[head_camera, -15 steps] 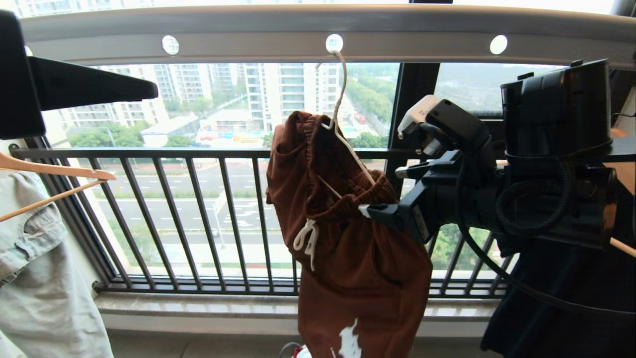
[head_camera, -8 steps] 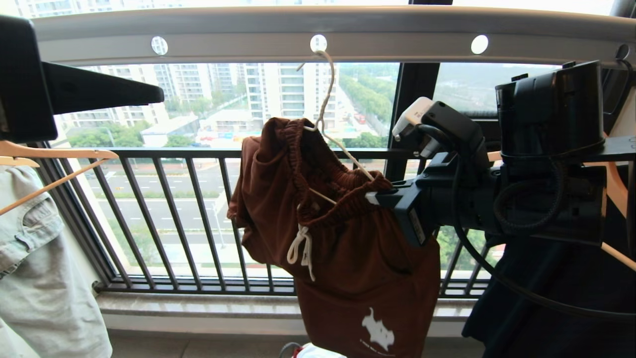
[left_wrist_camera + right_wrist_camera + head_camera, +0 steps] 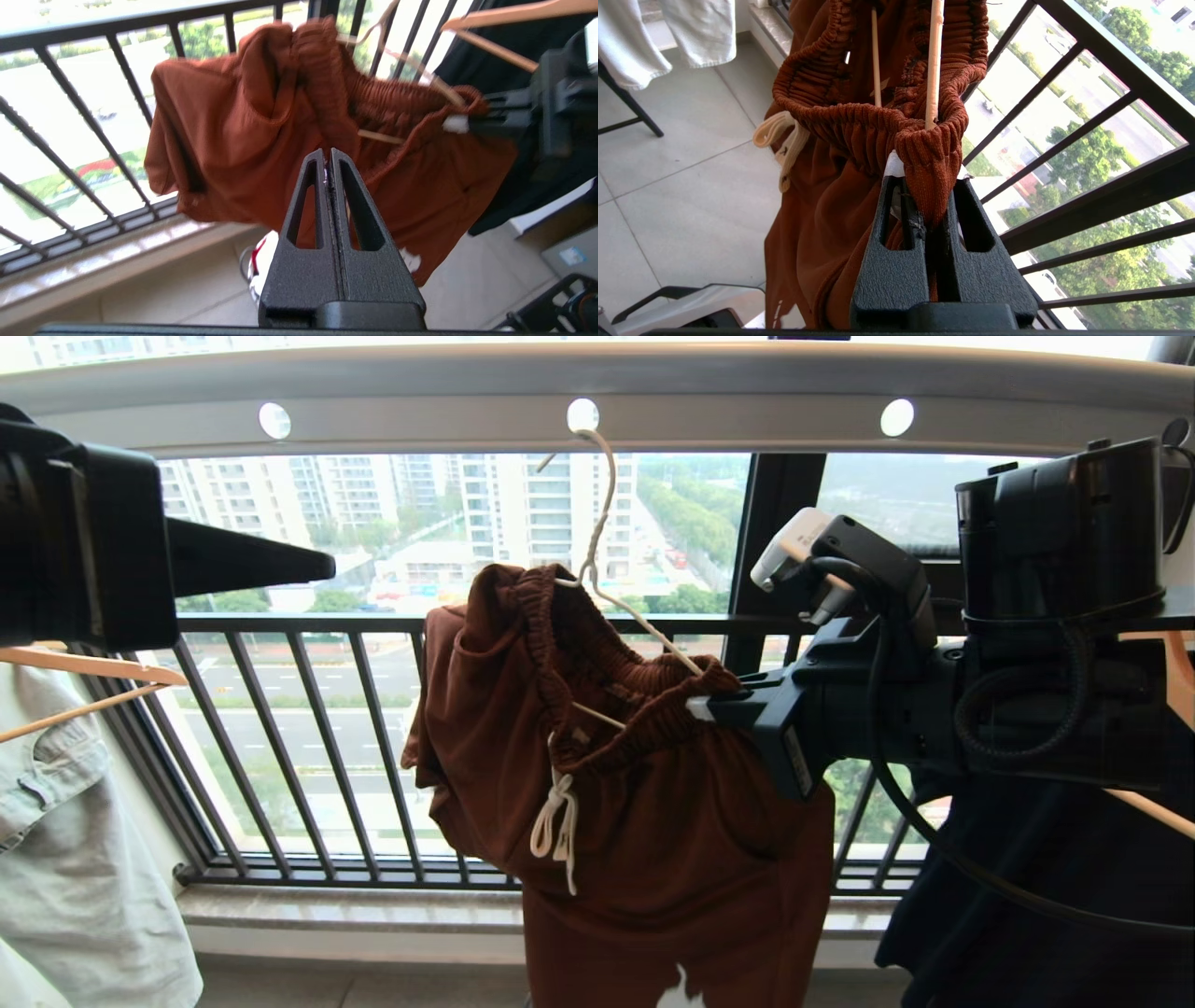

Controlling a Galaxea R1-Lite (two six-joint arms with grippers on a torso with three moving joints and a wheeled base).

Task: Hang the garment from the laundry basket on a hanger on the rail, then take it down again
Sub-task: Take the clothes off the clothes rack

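The soft rust-brown shorts (image 3: 644, 784) drape limply over the thin cream wire hanger (image 3: 597, 551) hooked in the perforated silver rail (image 3: 420, 401); light and floppy, they are probably best held by the gathered waistband. There the right gripper (image 3: 930, 210) pinches the waistband's end, while the left gripper (image 3: 328, 161), pressed together empty, hovers near.

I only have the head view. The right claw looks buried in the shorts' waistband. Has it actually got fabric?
Observer: Yes. In the right wrist view the right claw is shut on a fold of the gathered waistband of the shorts, with fabric pinched between its fingers.
Operator: Good. From here the left claw is just a black wedge. Is it holding anything?
Observer: No. In the left wrist view the left claw is shut and empty, pointing towards the shorts.
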